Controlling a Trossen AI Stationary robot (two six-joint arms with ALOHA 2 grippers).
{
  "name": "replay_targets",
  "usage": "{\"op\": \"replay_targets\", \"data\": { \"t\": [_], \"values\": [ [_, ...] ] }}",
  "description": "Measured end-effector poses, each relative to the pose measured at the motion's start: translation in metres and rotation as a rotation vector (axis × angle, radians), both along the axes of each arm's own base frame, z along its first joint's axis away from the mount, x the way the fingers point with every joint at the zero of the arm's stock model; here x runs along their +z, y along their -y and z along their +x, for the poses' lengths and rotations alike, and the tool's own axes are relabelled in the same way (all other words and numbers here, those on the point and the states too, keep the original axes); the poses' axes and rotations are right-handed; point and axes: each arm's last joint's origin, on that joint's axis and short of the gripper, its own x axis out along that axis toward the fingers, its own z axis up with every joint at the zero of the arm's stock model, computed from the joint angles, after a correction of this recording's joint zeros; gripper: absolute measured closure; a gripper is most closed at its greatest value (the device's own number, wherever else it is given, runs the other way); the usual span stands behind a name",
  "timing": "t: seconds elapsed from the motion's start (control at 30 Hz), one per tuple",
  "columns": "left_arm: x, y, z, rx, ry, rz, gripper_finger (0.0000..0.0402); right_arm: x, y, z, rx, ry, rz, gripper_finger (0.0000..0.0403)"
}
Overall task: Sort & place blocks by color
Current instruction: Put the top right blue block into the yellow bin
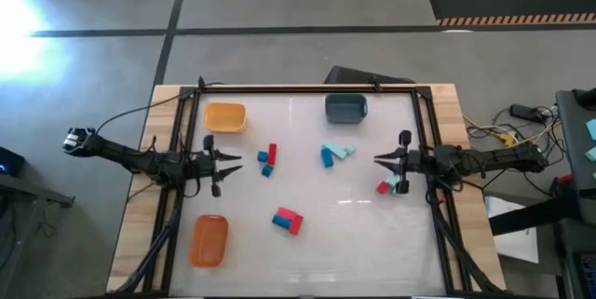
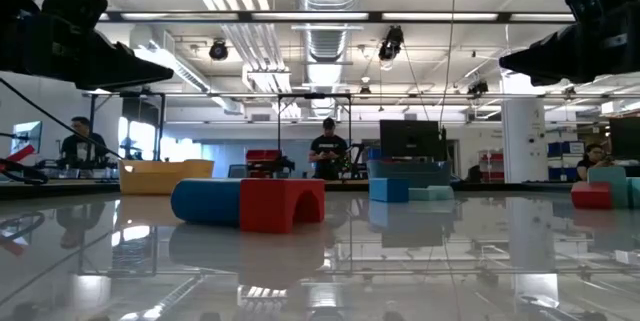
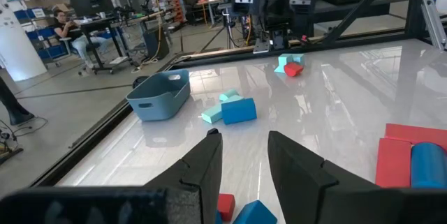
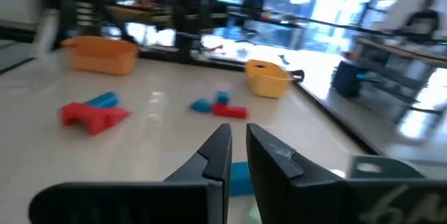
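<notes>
Red, blue, mint blocks [image 1: 288, 220] scattered in clusters mid-bench [image 1: 307, 243], none in trays. Yellow tray [image 1: 224, 117], orange tray [image 1: 209, 240], teal-grey tray [image 1: 345, 107] sit at edges, likely one per colour. Left pincer [image 1: 230, 165] part-spread, empty, near red-blue cluster. Right pincer [image 1: 382, 160] pressed together, empty.

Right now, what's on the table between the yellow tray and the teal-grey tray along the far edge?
Nothing: in the high view the stretch of table between the yellow tray and the teal-grey tray is bare; the blocks lie nearer.
</notes>
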Motion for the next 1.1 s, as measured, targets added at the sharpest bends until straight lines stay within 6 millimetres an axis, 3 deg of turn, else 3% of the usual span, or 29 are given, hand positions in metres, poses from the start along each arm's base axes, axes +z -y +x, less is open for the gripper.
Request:
{"op": "replay_targets", "data": {
  "t": [0.43, 0.5, 0.63, 0.8, 0.87, 0.97, 1.1],
  "values": [
    [0.000, 0.000, 0.000, 0.000, 0.000, 0.000, 0.0302, 0.000, 0.000, 0.000, -0.016, -0.001, 0.011, 0.0367],
    [0.000, 0.000, 0.000, 0.000, 0.000, 0.000, 0.0302, 0.000, 0.000, 0.000, -0.001, 0.008, 0.096, 0.0367],
    [0.000, 0.000, 0.000, 0.001, 0.000, 0.000, 0.0302, 0.000, -0.001, 0.000, -0.016, 0.053, 0.489, 0.0367],
    [0.000, 0.000, 0.000, 0.002, 0.002, -0.001, 0.0302, 0.001, -0.001, 0.000, -0.018, 0.067, 0.544, 0.0367],
    [0.000, 0.001, 0.000, 0.000, 0.026, -0.118, 0.0302, 0.004, -0.001, 0.000, -0.011, 0.100, 0.576, 0.0367],
    [0.001, 0.003, 0.001, -0.037, 0.098, -0.545, 0.0302, 0.010, -0.001, 0.001, 0.007, 0.158, 0.580, 0.0367],
    [0.004, 0.003, 0.001, -0.034, 0.137, -0.620, 0.0302, 0.019, -0.001, 0.001, 0.030, 0.235, 0.444, 0.0367]
  ]
}}
